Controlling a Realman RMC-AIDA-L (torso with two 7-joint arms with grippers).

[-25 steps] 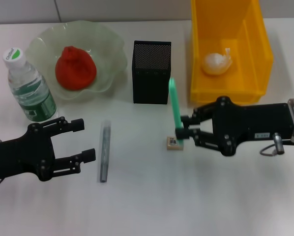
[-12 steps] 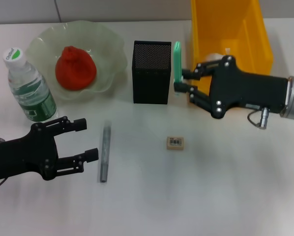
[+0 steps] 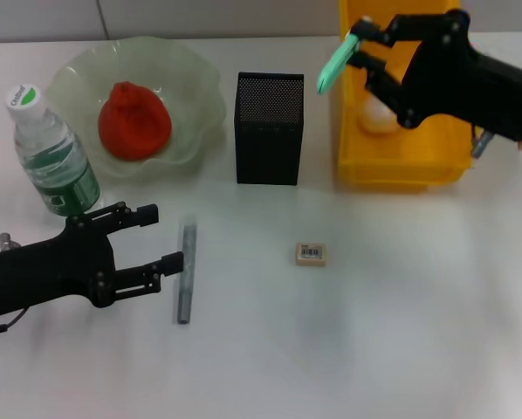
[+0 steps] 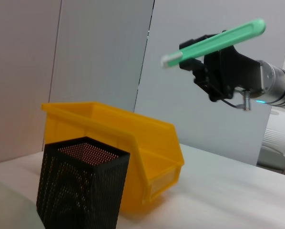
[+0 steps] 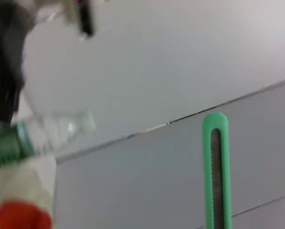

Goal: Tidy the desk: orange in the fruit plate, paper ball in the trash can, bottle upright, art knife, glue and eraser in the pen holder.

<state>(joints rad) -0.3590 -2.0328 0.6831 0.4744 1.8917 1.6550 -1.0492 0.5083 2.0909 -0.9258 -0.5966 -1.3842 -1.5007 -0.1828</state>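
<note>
The bottle cap reads "C'estbon".

The right claw [image 3: 359, 51] is raised at the far right, its arm reaching in from the right edge, fingers clamped on a green art knife [image 3: 334, 63] that juts out tilted. The left claw [image 3: 161, 237] sits low over the surface at near left, fingers spread apart, pointing right, gripping nothing.

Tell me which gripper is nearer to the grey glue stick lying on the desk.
Left. The left gripper is open right beside the grey glue stick, one fingertip several centimetres above it. The right gripper is far off, raised by the yellow bin, shut on the green art knife.
</note>
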